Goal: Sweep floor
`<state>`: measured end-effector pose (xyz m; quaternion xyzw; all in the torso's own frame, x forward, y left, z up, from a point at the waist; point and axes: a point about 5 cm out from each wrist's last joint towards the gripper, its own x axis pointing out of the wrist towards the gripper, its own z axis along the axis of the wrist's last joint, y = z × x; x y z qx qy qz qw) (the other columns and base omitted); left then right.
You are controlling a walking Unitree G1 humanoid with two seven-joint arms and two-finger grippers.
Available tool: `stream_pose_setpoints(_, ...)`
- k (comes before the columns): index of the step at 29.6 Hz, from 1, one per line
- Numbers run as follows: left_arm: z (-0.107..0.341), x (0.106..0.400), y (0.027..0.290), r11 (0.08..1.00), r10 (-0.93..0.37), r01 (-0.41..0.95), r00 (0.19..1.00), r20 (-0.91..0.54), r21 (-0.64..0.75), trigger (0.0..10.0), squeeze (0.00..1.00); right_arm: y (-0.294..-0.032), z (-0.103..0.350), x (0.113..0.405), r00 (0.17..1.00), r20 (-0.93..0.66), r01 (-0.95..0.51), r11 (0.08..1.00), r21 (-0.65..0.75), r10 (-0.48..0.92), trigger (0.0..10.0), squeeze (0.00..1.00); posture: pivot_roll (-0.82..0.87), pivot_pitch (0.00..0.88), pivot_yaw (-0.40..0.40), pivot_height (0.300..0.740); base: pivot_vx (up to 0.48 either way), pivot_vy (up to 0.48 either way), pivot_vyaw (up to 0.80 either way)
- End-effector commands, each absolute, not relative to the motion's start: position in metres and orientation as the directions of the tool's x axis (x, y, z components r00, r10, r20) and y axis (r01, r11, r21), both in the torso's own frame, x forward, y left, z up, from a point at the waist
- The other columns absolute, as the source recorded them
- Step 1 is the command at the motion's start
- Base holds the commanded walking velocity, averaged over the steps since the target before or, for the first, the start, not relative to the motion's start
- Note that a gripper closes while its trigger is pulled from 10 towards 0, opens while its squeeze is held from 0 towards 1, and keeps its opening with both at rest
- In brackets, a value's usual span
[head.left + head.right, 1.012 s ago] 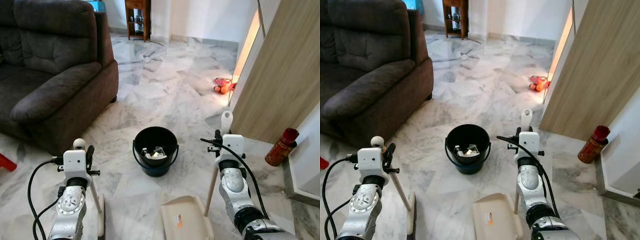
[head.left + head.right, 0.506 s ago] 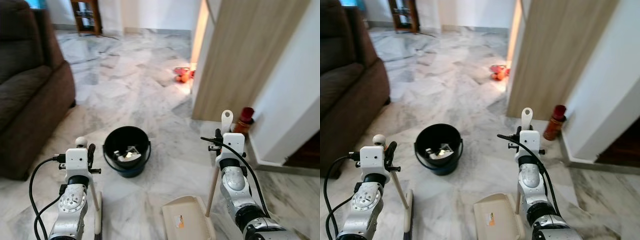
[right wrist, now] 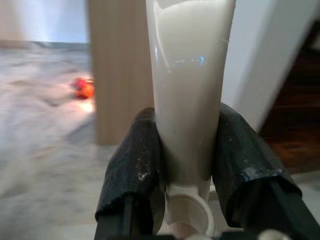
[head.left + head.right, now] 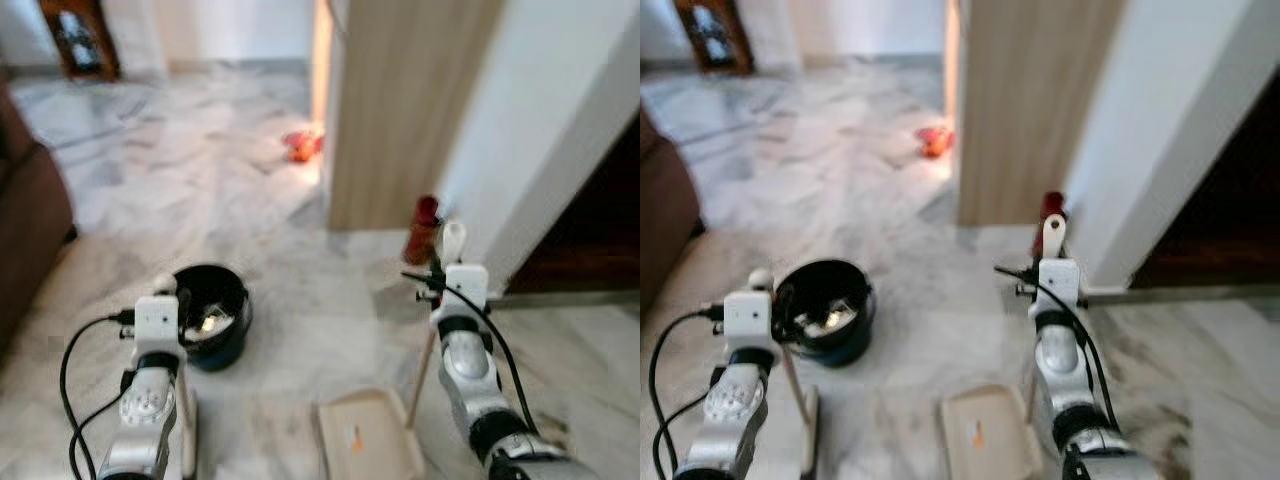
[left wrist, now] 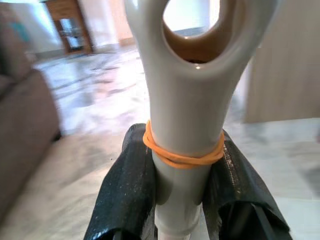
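Presently, the left gripper [image 5: 182, 200] pinches the brush handle [image 5: 186, 105] between its fingers, and the right gripper [image 3: 187, 170] pinches the dustpan handle [image 3: 189, 85]. The dustpan [image 4: 365, 440] rests on the marble floor [image 4: 300, 290] near the black bucket [image 4: 212, 315], which holds debris, suggesting sweeping is partly done.

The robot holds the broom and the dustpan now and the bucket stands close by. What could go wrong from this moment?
1. The black bucket with scraps inside stands just beside the broom handle in the left gripper; a swing could tip it.
2. The red bottle stands on the floor near the wall, right behind the dustpan handle in the right gripper, and could be knocked over.
3. The head views are blurred, so the dustpan could be misplaced.
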<state>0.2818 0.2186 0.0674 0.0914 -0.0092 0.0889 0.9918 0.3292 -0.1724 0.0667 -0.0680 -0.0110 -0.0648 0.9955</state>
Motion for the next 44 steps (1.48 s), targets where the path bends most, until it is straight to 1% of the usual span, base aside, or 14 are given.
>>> stream_pose_setpoints(1, 0.0758, 0.286, 0.2191, 0.966, 0.168, -0.179, 0.983, 0.07, 0.188, 10.0, 0.0, -0.1723, 0.0701, 0.3318, 0.991, 0.039, 0.134, 0.982, -0.132, -0.13, 10.0, 0.0, 0.11, 0.0, -0.018, 0.74, 0.0, 0.0, -0.8)
stream_pose_setpoints(44, 0.0784, 0.293, 0.219, 0.97, 0.143, -0.154, 0.987, 0.072, 0.185, 10.0, 0.0, -0.175, 0.066, 0.3286, 0.984, 0.03, 0.177, 0.976, -0.126, -0.175, 10.0, 0.0, 0.11, 0.0, -0.004, 0.74, 0.0, 0.0, -0.8)
